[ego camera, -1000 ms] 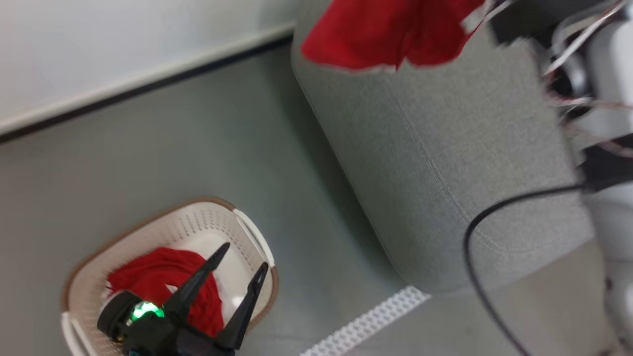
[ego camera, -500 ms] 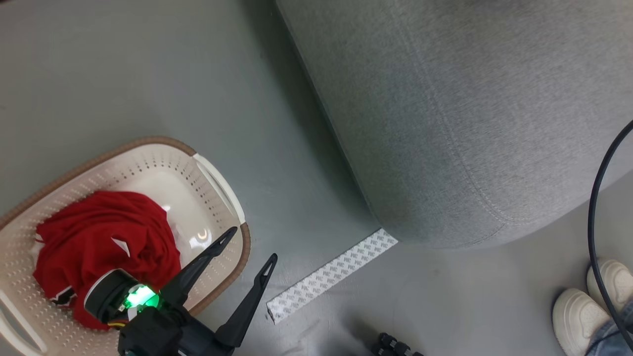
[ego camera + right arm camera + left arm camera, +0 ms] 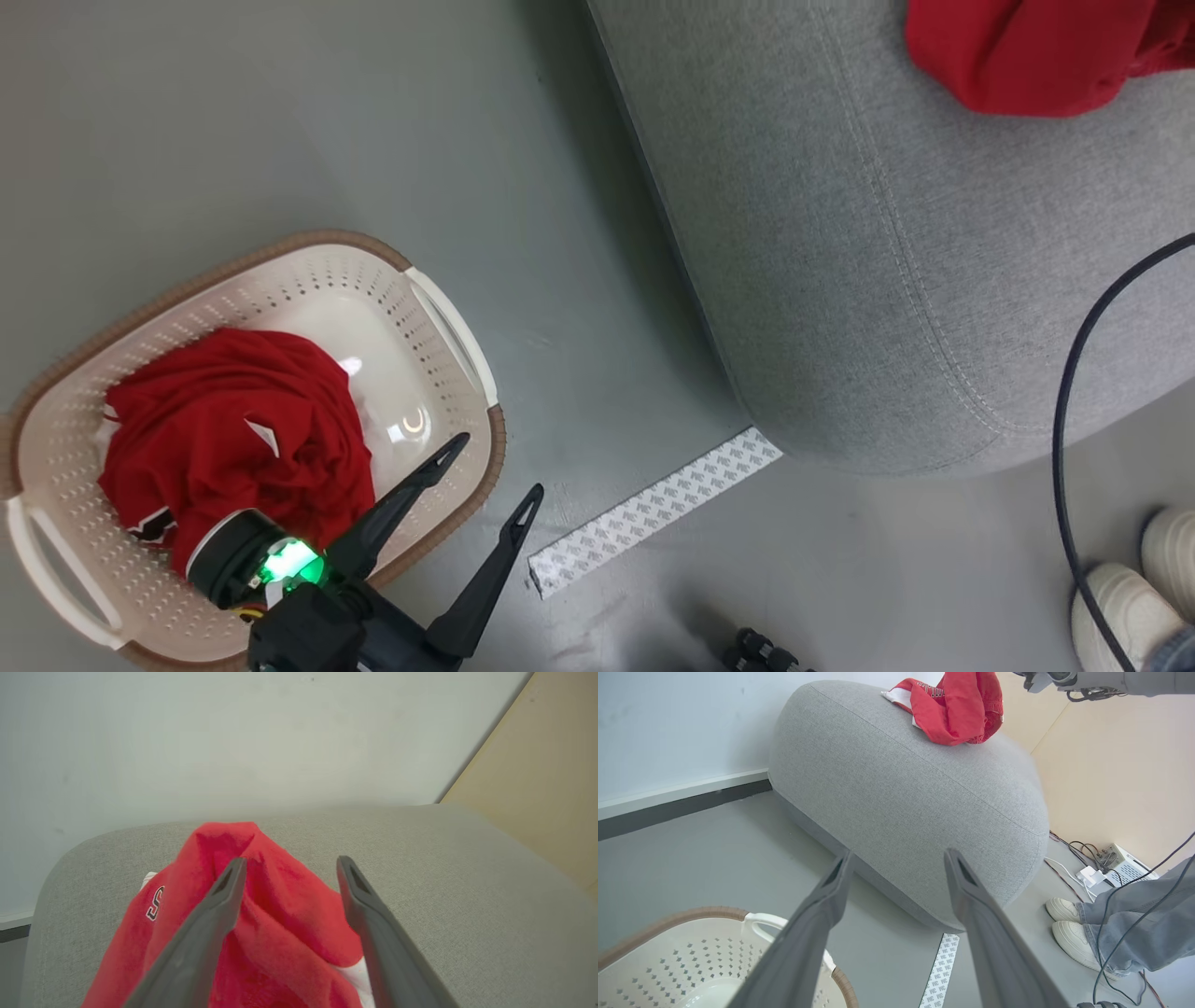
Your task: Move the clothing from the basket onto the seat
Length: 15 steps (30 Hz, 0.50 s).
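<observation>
Now, right gripper [image 3: 290,861] fingers spread wide, clamped on nothing; one red garment [image 3: 285,924] lies heaped on the grey seat [image 3: 444,872] just beyond them, its peak showing between the tips; dark-edged white lettering [image 3: 154,903] on it, partly folded under, unreadable; left gripper [image 3: 496,467] also agape, tips over the basket [image 3: 317,280] rim; more red clothing [image 3: 233,429] bundled inside, apart from those fingertips.

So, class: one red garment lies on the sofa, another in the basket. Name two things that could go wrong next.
The sofa garment rests on the rounded top of the sofa and might slide off. The open left gripper hovers over the basket rim; lowering, it could strike plastic instead of the basket garment.
</observation>
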Available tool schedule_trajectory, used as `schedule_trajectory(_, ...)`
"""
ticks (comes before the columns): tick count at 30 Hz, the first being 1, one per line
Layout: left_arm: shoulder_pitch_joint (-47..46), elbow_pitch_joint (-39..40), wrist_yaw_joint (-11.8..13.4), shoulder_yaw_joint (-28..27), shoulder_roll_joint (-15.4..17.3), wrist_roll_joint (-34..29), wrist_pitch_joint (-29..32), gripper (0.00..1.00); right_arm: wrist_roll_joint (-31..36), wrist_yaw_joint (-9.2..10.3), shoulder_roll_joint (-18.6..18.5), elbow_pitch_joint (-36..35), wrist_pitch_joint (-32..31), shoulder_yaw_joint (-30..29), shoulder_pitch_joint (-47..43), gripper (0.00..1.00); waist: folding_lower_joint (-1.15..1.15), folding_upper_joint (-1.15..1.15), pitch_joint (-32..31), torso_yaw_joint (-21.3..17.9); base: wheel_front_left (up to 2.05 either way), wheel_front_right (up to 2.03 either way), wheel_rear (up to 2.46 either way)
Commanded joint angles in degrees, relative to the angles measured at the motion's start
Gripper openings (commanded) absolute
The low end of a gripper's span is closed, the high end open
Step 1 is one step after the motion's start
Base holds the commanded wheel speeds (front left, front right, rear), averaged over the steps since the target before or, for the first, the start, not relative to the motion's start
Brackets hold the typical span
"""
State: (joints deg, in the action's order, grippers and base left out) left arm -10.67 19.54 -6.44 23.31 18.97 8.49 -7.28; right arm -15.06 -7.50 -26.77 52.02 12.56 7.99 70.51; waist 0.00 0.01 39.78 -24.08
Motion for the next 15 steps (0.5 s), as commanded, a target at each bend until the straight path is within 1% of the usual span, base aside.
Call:
schedule_trajectory(1, -0.09, -0.57, 0.25, 0.05, -0.37, 0.36, -0.72, 1.00, 0.60, 0.02, -0.05, -0.14, 0.35, 0.64, -1.36, 1.00, 0.00, -0.01, -2.21, 1.10, 0.00, 0.00, 0.00)
schedule_trajectory(3, -0.33, -1.87, 0.44, 0.21, -0.74, 0.36, -1.78, 1.00, 0.98, 0.02, -0.14, -0.67, 0.70, 1.86, -1.88, 1.00, 0.00, -0.01, -4.09, 1.66, 0.00, 0.00, 0.00)
schedule_trajectory(6, -0.01, -4.41, 0.85, 0.75, -2.26, 1.41, -3.17, 1.00, 0.61, 0.02, -0.31, -2.45, 1.12, 3.66, -3.48, 1.00, 0.00, -0.01, -7.74, 2.73, 0.00, 0.00, 0.00)
schedule_trajectory(9, 1.46, -8.83, 1.01, 1.14, -4.33, 3.62, -4.42, 1.00, -0.39, 0.02, -0.41, -4.79, 1.17, 6.70, -6.72, 1.00, 0.00, -0.01, -12.94, 4.49, 0.00, 0.00, 0.00)
schedule_trajectory(11, 2.37, -12.02, 1.22, 1.67, -6.02, 5.02, -5.45, 1.00, -0.81, 0.02, -1.13, -6.69, 0.88, 9.19, -9.82, 1.00, 0.00, -0.01, -17.30, 6.13, 0.00, 0.00, 0.00)
schedule_trajectory(13, 3.09, -15.40, 1.76, 1.63, -7.15, 5.48, -6.14, 1.00, -2.80, 0.02, -1.33, -9.18, 0.20, 11.52, -13.22, 1.00, 0.00, -0.01, -21.51, 7.95, 0.00, 0.00, 0.00)
schedule_trajectory(15, 3.95, -18.69, 2.91, 1.35, -8.16, 5.80, -6.49, 1.00, -5.53, 0.02, -1.39, -12.07, -0.60, 12.99, -16.64, 1.00, 0.00, -0.01, -25.44, 9.80, 0.00, 0.00, 0.00)
